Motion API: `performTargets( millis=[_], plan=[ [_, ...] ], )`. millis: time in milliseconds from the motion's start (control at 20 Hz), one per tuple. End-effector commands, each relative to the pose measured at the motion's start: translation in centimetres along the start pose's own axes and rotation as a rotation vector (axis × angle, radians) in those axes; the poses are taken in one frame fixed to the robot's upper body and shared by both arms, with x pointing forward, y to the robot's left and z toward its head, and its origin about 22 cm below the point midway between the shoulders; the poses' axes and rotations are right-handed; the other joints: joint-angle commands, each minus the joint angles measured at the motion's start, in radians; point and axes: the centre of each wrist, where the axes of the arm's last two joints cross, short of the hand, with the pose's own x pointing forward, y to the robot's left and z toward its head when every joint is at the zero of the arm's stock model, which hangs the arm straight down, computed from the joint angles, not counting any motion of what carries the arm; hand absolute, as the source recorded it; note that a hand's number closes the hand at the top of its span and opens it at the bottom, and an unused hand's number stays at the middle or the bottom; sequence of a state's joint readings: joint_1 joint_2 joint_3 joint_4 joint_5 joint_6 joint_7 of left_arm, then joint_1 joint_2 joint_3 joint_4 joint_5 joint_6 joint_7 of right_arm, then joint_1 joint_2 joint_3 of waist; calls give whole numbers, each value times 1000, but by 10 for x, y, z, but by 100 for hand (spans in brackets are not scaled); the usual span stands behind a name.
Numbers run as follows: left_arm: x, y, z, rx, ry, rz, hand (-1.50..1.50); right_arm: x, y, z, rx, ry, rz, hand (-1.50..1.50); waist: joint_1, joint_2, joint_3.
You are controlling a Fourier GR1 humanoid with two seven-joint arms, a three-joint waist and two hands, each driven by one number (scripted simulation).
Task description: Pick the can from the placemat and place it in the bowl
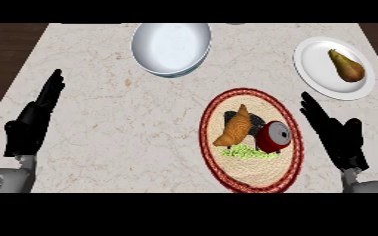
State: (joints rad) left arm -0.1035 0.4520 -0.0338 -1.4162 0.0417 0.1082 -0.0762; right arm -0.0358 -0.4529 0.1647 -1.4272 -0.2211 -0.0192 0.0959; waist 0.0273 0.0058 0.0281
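left hand (29, 125), at 9 o'clock in the head view: matte black throughout, with a broad, blocky palm that narrows into long, slim, tapered fingers and a shorter thumb set at the side. right hand (336, 132), between 3 and 4 o'clock: same black finish and same build, with a faint grey sheen along the finger edges. left forearm (12, 177), at 8 o'clock, and right forearm (363, 185), at 4 o'clock: pale grey, rounded casings that meet the black hands at narrow wrists.

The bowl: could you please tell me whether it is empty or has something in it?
Empty: the bowl shows only its bare white inside; the can sits on the placemat.
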Motion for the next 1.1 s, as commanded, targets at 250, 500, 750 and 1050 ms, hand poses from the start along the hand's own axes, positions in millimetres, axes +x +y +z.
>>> performTargets(
  millis=[250, 500, 750, 1050],
  plan=[
    [53, 0, -33, 123, -196, 237, 0, 145, 126, -32, 214, -580, -258, -150, 33, -11, -30],
    [42, 11, -26, 145, -138, 265, 0, 106, 117, -23, -379, -643, 149, -150, -26, -21, -33],
    [25, 7, -28, 143, -127, 280, 0, 103, 176, 10, -377, -650, 304, -150, -47, -13, -33],
    [42, 42, -25, 165, -118, 277, 0, 127, 153, 35, -441, -442, 562, -150, -63, -27, -35]
  ],
)
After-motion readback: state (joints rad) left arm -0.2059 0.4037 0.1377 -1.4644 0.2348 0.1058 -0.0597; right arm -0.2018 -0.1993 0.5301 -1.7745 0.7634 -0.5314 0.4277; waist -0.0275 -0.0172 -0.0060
